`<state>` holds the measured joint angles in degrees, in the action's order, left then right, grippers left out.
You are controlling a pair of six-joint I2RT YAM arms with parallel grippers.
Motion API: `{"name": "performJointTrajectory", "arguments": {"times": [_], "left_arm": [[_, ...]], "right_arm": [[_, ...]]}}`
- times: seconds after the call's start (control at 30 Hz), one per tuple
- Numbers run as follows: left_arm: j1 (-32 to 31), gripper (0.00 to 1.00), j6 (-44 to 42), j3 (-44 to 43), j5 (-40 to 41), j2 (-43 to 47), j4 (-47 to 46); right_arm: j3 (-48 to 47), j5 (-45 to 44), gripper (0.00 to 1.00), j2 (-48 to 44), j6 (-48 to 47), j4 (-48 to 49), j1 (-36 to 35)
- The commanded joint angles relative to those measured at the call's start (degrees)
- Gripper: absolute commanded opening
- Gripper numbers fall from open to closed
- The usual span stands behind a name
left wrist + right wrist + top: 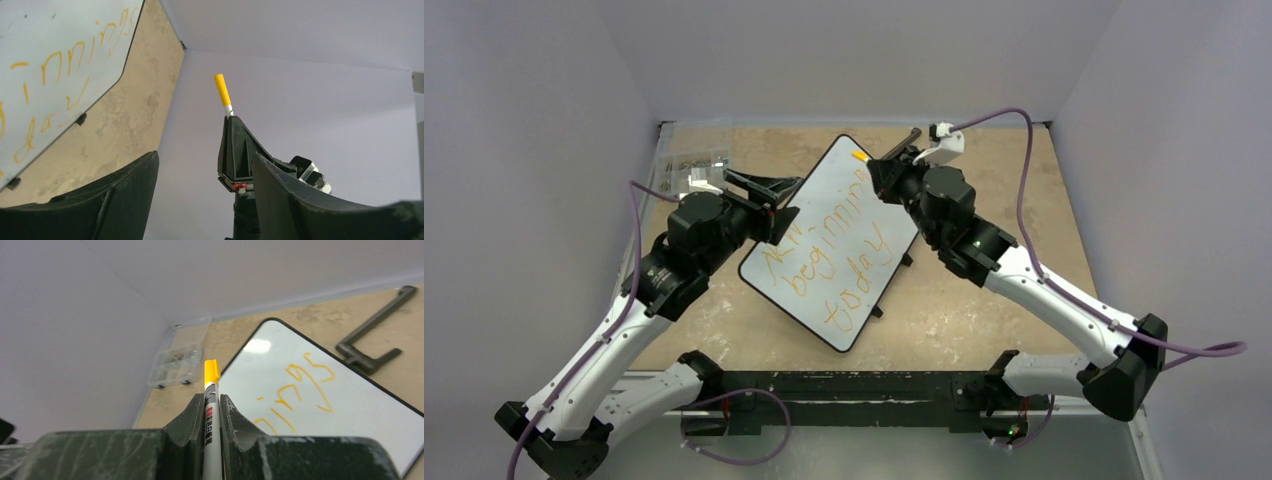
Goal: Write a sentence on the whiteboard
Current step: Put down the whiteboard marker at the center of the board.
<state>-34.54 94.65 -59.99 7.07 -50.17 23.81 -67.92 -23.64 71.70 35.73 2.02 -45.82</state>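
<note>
One whiteboard (836, 165) beside left gripper (779, 200)

White, black-rimmed whiteboard (829, 182) lies askew, bearing the orange three-line sentence (834, 262).

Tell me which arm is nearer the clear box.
Left. The left arm ends beside the clear box, at the whiteboard's left edge; the right arm, gripping the pen, is across the board at its far corner.

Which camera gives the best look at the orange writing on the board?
The top external view: all three lines of the sentence lie across the whiteboard, only one line's end hidden by the right arm. The left wrist view catches a few slanted letters at its edge; the right wrist view only one word's ending.
</note>
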Motion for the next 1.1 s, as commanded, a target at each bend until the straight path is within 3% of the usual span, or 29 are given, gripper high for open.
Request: {"name": "performJointTrajectory", "arguments": {"times": [0.0,0.23,0.4,0.53,0.73,1.07], "left_arm": [[0.37,0.68,-12.86,-0.8,3.76,2.08,-4.37],[1.22,0.71,-30.78,-2.44,5.97,2.23,-1.79],[1.4,0.75,-43.63,-4.43,9.69,2.5,1.61],[1.94,0.8,-53.2,-4.53,9.35,2.62,3.03],[3.03,1.0,-60.88,-5.09,9.39,2.45,7.6],[4.22,1.0,-71.12,-6.6,12.42,2.47,15.26]], "right_arm": [[4.81,-10.92,0.0,-5.59,-7.13,-5.86,0.36],[15.39,-21.21,0.0,-12.6,-7.17,-12.14,1.78],[21.34,-22.9,0.0,-14.29,-3.43,-14.71,4.17],[25.18,-20.51,0.0,-14.14,-0.19,-14.56,7.76],[29.6,-14.09,0.0,-12.19,3.86,-13.07,15.47],[36.82,-5.2,0.06,-10.74,8.55,-6.6,24.05]]}}
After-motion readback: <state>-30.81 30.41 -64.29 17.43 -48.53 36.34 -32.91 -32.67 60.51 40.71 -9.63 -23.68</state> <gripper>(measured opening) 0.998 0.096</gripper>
